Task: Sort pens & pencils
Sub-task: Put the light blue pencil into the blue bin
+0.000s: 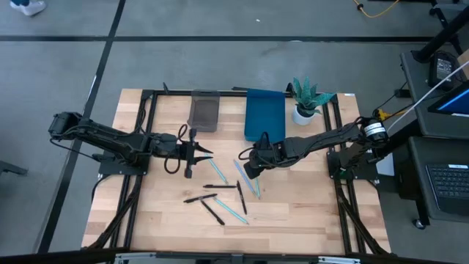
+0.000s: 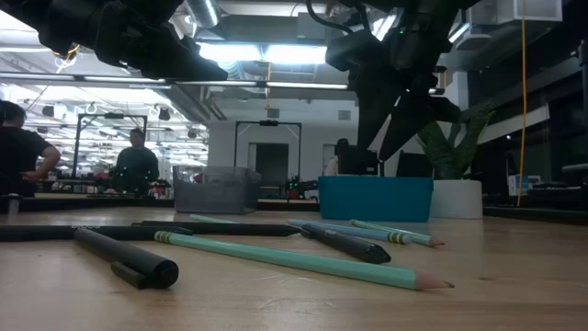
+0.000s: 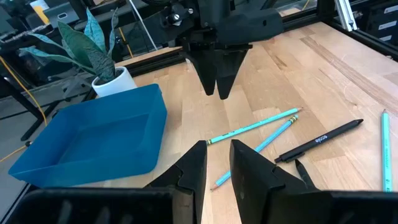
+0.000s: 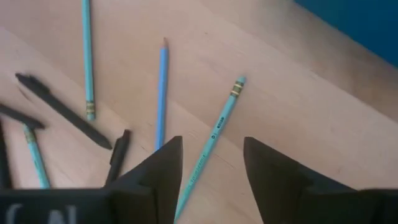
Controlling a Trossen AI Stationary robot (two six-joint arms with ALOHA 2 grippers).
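Several pens and pencils lie flat and scattered on the wooden table (image 1: 293, 213): teal pencils (image 1: 218, 171) (image 1: 233, 211) and black pens (image 1: 220, 186) (image 1: 212, 211). My right gripper (image 1: 249, 173) (image 4: 212, 142) hovers open over the far right of the scatter. Its fingers stand on either side of a teal pencil (image 4: 219, 127) without touching it; a blue pencil (image 4: 161, 93) lies beside that one. In the low view my right gripper (image 2: 381, 138) hangs clear above the table. My left gripper (image 1: 207, 152) (image 3: 217, 146) waits open and level, left of the scatter.
A blue tray (image 1: 265, 114) (image 3: 93, 143) and a grey bin (image 1: 204, 110) (image 2: 216, 188) stand at the far side of the table. A potted plant (image 1: 308, 99) stands right of the tray. Black cables (image 1: 173, 155) loop by my left gripper. People (image 2: 136, 165) stand in the room behind.
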